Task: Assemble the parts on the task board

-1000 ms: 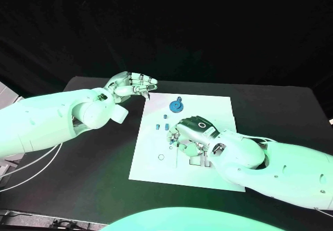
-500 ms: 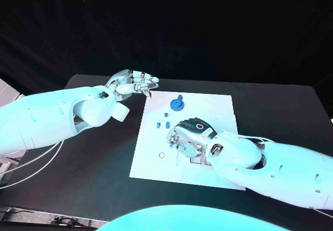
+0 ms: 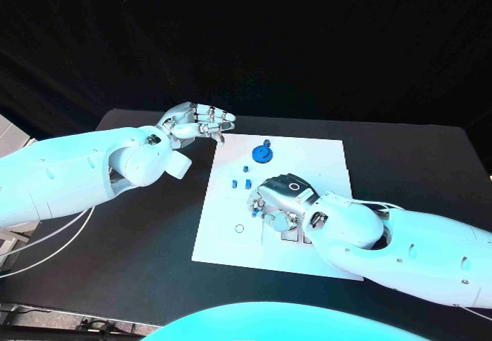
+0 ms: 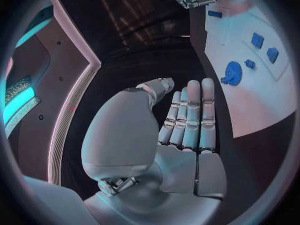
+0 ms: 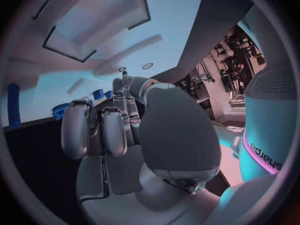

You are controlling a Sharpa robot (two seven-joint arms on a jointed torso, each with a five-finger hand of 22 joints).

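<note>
Nothing moved | right robot hand (image 3: 275,206) on task board (image 3: 318,160) | blue parts (image 3: 242,183) just beside

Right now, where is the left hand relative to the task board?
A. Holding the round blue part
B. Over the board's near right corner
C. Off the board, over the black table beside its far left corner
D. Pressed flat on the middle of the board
C: in the head view the left hand hangs over the black table just beyond the far left corner of the task board, its fingers empty, apart from the round blue part.
</note>
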